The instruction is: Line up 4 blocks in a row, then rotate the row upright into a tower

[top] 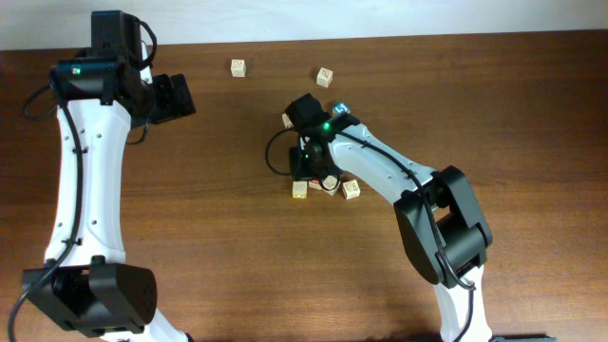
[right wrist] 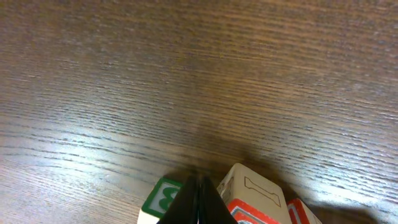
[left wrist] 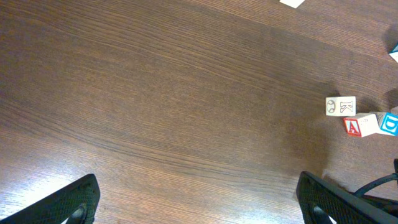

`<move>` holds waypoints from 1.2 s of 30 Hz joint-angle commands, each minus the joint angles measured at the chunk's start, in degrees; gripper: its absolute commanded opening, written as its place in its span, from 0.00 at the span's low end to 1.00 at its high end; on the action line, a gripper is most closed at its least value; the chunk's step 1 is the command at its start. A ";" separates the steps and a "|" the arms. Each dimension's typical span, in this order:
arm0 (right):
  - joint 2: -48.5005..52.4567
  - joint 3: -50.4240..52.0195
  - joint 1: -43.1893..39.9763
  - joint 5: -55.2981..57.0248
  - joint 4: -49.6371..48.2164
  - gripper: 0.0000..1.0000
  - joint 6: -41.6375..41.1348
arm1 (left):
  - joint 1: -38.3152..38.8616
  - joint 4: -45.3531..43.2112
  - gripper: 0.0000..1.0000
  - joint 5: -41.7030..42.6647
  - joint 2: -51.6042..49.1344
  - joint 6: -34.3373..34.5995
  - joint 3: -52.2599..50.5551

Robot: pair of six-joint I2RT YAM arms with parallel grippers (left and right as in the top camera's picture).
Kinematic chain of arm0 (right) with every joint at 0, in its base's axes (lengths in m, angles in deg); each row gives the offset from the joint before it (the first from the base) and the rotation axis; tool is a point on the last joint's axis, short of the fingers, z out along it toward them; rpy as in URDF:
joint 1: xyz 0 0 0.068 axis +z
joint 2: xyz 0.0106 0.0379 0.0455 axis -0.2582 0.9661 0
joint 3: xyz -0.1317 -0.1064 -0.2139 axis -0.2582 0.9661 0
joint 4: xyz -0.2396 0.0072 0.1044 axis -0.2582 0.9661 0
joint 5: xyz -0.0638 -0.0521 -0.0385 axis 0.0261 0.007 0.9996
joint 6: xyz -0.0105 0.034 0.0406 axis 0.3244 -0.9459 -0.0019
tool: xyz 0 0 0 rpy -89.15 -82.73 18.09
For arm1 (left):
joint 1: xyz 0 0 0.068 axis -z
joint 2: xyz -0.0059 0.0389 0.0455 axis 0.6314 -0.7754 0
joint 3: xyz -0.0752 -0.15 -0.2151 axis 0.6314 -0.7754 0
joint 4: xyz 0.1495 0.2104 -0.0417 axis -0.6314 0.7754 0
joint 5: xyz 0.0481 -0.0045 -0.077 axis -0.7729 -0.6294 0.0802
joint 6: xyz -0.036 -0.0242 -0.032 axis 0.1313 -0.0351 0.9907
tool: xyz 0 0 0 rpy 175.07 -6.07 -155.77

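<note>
"Where are the blocks (top: pixel 330 182)?"

"Bunched near the middle of the table (top: pixel 190 237), right at the tip of the right hand (top: pixel 309 174); from above I can see three pale ones around it, touching or nearly touching each other."

"Is that hand holding one?"

"No; its fingers (right wrist: pixel 189 208) are pressed flat together with nothing between them; in its own camera the tip sits between a green-lettered block (right wrist: pixel 163 199) on one side and a pale block with an outline drawn on it (right wrist: pixel 255 185) on the other; whether it touches either, I cannot tell."

"Any colours besides the green?"

"From the left wrist camera, a red-faced block (left wrist: pixel 353 127) with an A stands just beside a blue-faced block (left wrist: pixel 390 124); a block marked K (left wrist: pixel 341 106) sits close by them."

"And the left hand (top: pixel 176 95)?"

"Spread wide, gripping nothing; it hangs over bare wood towards the far left of the table, well apart from the bunch."

"Anything else out there?"

"A stray block (top: pixel 237 66) and a second stray block (top: pixel 325 76) lie near the far edge, apart from each other."
</note>
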 commanded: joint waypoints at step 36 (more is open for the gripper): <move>6.45 -7.48 -2.34 -1.73 12.11 0.04 -1.66 | -0.28 -0.98 0.99 0.22 -0.46 0.35 0.66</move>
